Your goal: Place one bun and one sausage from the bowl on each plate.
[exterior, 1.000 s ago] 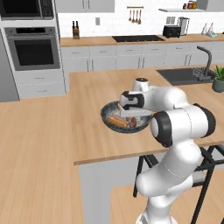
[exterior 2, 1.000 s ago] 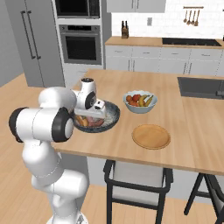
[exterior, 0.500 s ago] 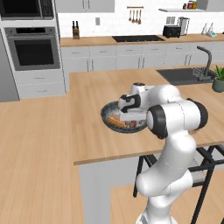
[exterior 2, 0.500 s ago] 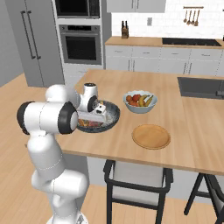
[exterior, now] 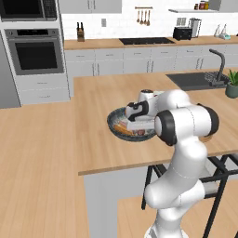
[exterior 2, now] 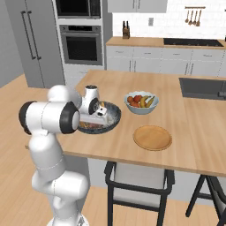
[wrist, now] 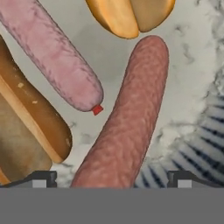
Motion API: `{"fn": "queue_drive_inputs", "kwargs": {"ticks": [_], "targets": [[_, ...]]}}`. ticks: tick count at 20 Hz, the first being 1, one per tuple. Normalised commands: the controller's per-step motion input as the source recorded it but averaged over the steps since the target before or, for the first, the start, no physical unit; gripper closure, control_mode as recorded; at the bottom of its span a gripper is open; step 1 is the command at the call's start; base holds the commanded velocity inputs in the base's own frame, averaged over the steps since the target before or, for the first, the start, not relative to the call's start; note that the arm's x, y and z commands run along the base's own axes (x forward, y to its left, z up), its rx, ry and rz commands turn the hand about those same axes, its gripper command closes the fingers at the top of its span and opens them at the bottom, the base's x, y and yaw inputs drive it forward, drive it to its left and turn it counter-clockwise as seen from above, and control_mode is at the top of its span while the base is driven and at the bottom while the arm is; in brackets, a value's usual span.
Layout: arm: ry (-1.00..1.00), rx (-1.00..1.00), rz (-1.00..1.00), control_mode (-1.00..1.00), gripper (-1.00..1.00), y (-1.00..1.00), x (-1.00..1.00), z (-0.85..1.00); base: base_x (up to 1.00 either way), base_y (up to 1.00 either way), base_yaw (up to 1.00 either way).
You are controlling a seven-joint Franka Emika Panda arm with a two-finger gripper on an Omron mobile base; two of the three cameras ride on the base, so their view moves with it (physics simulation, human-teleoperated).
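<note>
The pincer point(wrist: 112, 177) hangs low inside the dark bowl point(exterior 2: 115, 115) on the desk point(exterior 2: 194, 132), jaws spread wide and gripping nothing, straddling the darker sausage point(wrist: 129, 118). A paler sausage point(wrist: 54, 54) lies just beside it, a bun point(wrist: 33, 124) to the left and another bun point(wrist: 129, 15) beyond. Risk: closing off-centre could pinch the sausage's rounded side and squirt it away, or a finger could catch the pale sausage. The tan plate point(exterior 2: 152, 137) waits to the right.

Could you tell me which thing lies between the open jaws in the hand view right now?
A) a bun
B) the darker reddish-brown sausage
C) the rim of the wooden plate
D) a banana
B: the darker sausage runs down to the bottom edge midway between the two finger tips, inside the bowl.
</note>
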Motion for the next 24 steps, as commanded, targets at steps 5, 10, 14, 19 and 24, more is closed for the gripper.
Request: {"fn": "queue_drive_inputs", "kwargs": {"ticks": [5, 10, 14, 19, 24], "targets": [[0.02, 0.0, 0.0, -1.0, -1.0, 0.0, 0.0, -0.24, 0.0, 0.0, 0.0], [0.01, 0.0, 0.0, -1.0, 1.0, 0.0, 0.0, 0.0, 0.0, 0.0, 0.0], [0.0, 0.0, 0.0, -1.0, 1.0, 0.0, 0.0, 0.0, 0.0, 0.0, 0.0], [0.03, 0.0, 0.01, -1.0, 1.0, 0.0, 0.0, 0.15, 0.0, 0.0, 0.0], [0.0, 0.0, 0.17, -1.0, 1.0, 0.0, -0.27, 0.56, 0.0, 0.0, 0.0]]}}
